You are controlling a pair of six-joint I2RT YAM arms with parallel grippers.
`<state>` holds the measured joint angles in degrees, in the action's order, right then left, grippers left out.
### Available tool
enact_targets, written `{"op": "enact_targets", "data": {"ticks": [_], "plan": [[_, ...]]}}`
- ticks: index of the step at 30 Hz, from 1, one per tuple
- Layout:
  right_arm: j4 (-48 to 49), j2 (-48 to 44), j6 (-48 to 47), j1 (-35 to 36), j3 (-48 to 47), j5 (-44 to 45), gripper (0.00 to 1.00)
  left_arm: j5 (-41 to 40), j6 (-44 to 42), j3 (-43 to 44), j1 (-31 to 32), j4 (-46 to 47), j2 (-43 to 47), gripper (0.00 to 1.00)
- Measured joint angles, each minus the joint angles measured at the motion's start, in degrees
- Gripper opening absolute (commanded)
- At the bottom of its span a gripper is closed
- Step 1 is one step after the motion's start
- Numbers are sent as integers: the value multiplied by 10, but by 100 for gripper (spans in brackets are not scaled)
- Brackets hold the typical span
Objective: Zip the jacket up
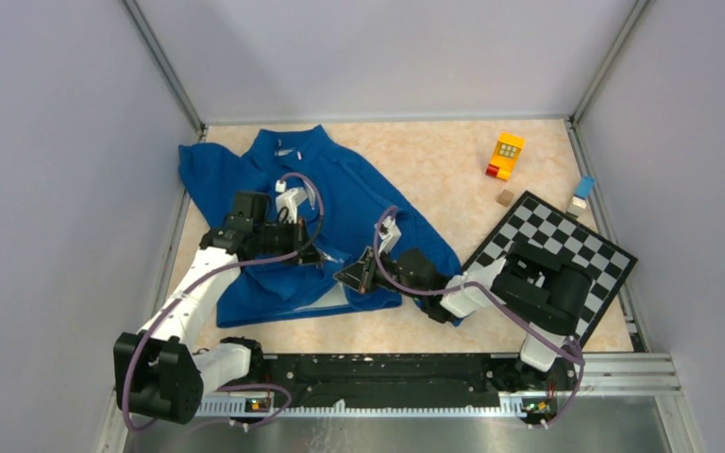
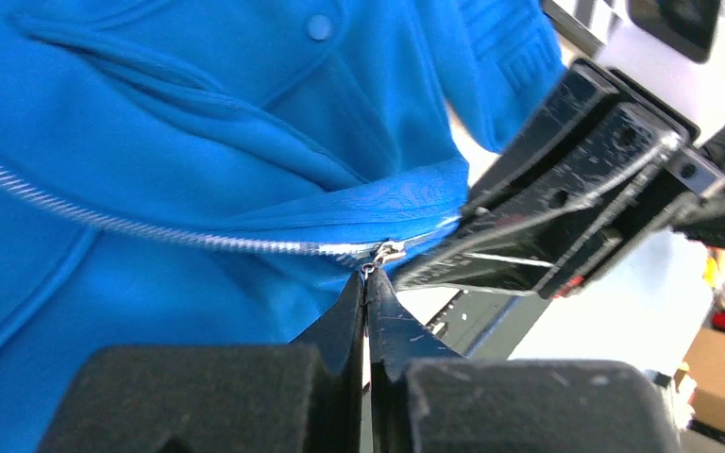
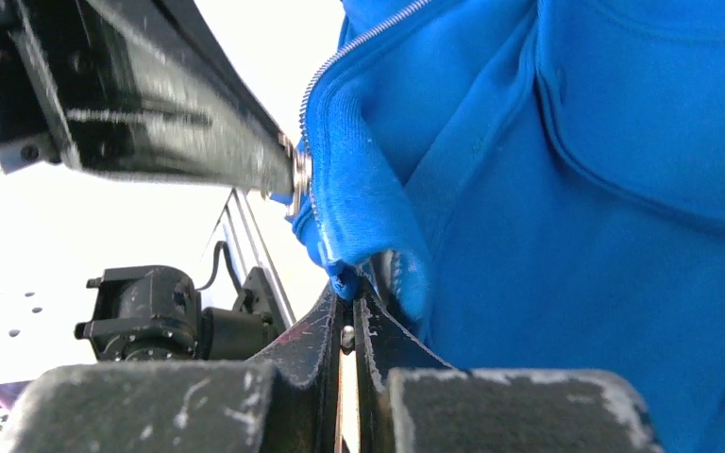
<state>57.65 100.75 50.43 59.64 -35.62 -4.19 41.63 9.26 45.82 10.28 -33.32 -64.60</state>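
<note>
The blue jacket (image 1: 340, 189) lies spread on the table, collar toward the back wall. Its silver zipper (image 2: 151, 226) runs open from the left to the slider (image 2: 387, 252) near the bottom hem. My left gripper (image 2: 368, 278) is shut on the small metal zipper pull just under the slider; in the top view it (image 1: 319, 257) sits over the lower front of the jacket. My right gripper (image 3: 352, 288) is shut on the bottom hem corner (image 3: 345, 278) of the jacket, close beside the left one (image 1: 345, 276). The slider (image 3: 300, 170) also shows in the right wrist view, just above the held corner.
A black-and-white checkerboard (image 1: 552, 250) lies at the right under the right arm. A yellow toy block (image 1: 507, 154), a small brown cube (image 1: 504, 197) and a blue-white block (image 1: 582, 193) stand at the back right. Grey walls enclose the table.
</note>
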Motion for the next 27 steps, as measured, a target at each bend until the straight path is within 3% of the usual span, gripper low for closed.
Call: {"op": "enact_targets", "data": {"ticks": [15, 27], "plan": [[75, -38, 40, 13, 93, 5, 0, -221, 30, 10, 4, 30, 0, 0], [121, -114, -116, 89, 117, -27, 0, -411, 25, -5, 5, 234, -44, 0]]}}
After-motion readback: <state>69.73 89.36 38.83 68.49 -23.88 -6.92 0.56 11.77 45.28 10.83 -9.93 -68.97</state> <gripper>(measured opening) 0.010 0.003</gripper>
